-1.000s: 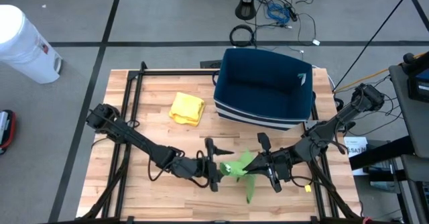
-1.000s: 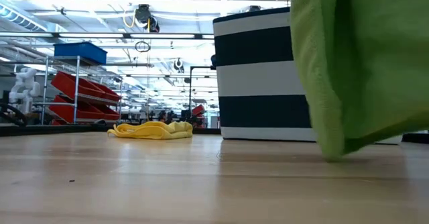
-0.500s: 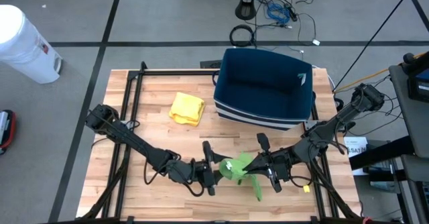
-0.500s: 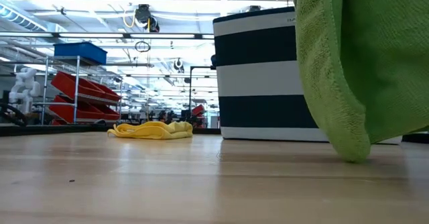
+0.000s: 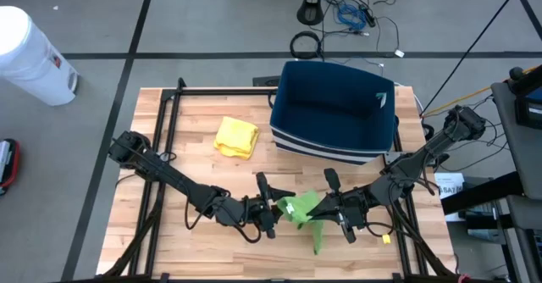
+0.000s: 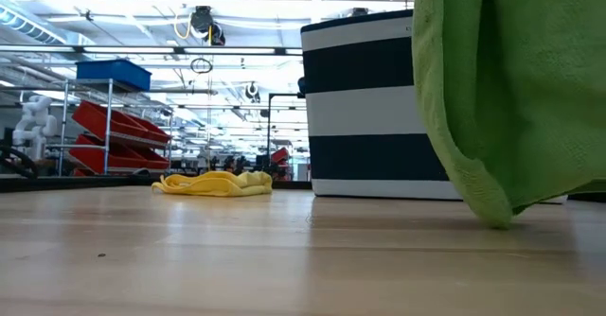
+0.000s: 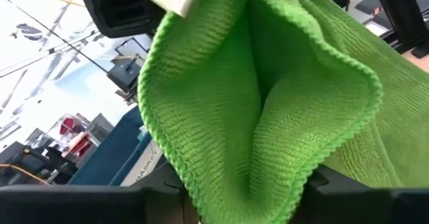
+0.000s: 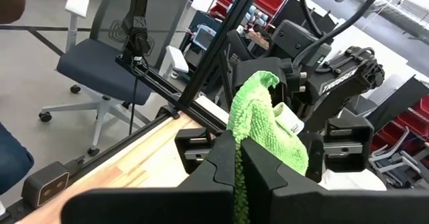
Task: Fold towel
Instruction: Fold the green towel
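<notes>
Pinched shut, the right gripper [image 5: 332, 205] holds the green towel [image 5: 302, 211] above the table's near edge; the left gripper [image 5: 269, 207] brackets its other side, grip uncertain. Next, a firm second hold, I judge. Loopy terry, limp, bunched. Beyond: folded yellow cloth [image 5: 235, 136], striped fabric bin [image 5: 332, 113].

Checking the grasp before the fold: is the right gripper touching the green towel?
Touching. In the right wrist view the right gripper is shut on the green towel, cloth pinched between its fingers.
</notes>
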Controlling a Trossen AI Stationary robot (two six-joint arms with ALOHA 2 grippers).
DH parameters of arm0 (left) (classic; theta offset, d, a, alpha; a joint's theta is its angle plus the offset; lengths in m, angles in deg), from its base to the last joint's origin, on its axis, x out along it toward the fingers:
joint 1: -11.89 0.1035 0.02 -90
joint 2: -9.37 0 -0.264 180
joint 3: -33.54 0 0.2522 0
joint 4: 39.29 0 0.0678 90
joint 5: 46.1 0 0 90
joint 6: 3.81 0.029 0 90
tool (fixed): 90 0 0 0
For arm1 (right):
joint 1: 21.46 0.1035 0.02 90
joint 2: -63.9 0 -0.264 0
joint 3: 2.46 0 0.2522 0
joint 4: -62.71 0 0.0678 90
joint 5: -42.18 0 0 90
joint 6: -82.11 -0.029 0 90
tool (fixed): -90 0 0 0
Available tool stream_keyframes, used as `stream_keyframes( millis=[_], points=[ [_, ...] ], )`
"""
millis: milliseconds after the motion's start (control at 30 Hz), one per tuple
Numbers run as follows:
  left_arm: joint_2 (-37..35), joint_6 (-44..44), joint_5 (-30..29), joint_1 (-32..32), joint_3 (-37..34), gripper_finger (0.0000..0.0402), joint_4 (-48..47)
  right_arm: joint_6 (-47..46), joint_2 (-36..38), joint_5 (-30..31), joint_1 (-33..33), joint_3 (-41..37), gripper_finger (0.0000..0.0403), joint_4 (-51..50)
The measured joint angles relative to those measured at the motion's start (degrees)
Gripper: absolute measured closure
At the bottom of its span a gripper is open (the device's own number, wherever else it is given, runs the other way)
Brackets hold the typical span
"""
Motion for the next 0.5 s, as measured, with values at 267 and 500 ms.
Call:
stream_keyframes(
  millis=[267,500],
  points=[
    [-0.02,5.47,-0.08,-1.42,0.02,0.0263,1.49,-1.67,0.00,-0.02,0.09,0.00,0.0403,-2.47],
    [-0.02,9.42,-2.88,-2.79,0.00,0.0361,1.58,-1.90,0.00,-0.36,0.09,0.00,0.0403,-2.10]
  ],
)
